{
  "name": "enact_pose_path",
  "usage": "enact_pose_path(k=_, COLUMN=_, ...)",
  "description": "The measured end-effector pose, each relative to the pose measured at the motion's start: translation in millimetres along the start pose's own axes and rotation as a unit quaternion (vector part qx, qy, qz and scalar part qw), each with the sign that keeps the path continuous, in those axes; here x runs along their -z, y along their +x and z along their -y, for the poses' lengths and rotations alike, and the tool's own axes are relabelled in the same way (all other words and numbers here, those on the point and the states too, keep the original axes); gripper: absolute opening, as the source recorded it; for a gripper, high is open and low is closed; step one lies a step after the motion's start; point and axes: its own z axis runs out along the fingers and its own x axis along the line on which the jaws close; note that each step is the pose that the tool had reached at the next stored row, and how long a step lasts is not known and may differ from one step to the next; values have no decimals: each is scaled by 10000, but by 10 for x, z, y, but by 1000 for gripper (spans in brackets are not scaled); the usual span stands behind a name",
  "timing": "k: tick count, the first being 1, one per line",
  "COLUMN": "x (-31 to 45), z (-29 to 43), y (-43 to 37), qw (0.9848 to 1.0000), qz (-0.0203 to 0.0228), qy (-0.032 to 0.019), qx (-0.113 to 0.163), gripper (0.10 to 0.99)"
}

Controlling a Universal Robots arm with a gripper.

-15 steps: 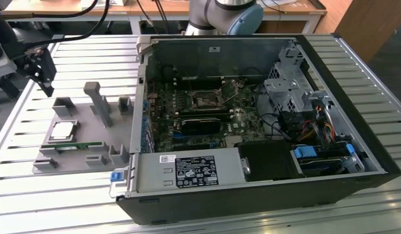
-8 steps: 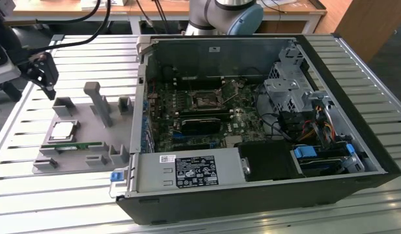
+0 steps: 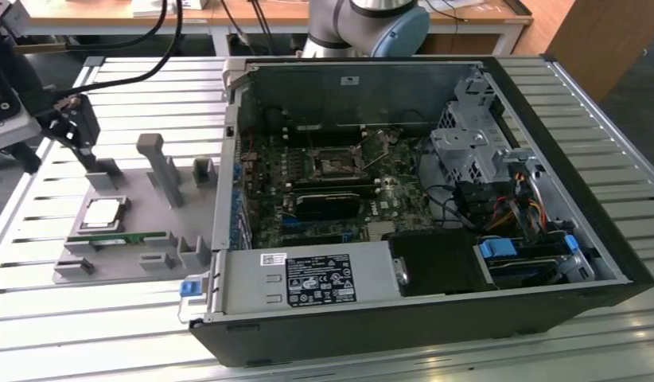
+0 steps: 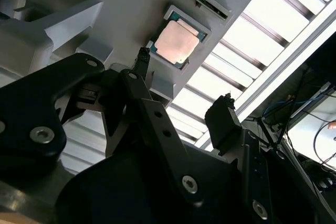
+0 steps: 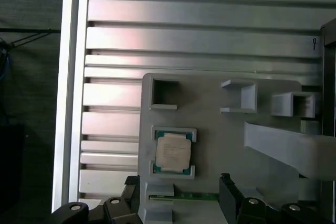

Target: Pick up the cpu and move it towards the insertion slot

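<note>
Fingers apart near cpu in grey tray, memory stick alongside.

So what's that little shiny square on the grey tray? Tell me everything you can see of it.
It's the cpu: a small flat square chip with a pale silvery metal face and a thin greenish edge. It lies flat, face up, seated in a shallow square recess of the grey tray, beside the open computer case. Only the tray's raised lips touch it. The gripper hangs apart from it, open and empty.
</note>
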Motion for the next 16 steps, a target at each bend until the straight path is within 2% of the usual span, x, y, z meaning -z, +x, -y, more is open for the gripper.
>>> enact_pose_path(k=16, x=-220, z=23, y=0, qw=10000, qz=0, qy=0, qx=0, gripper=706)
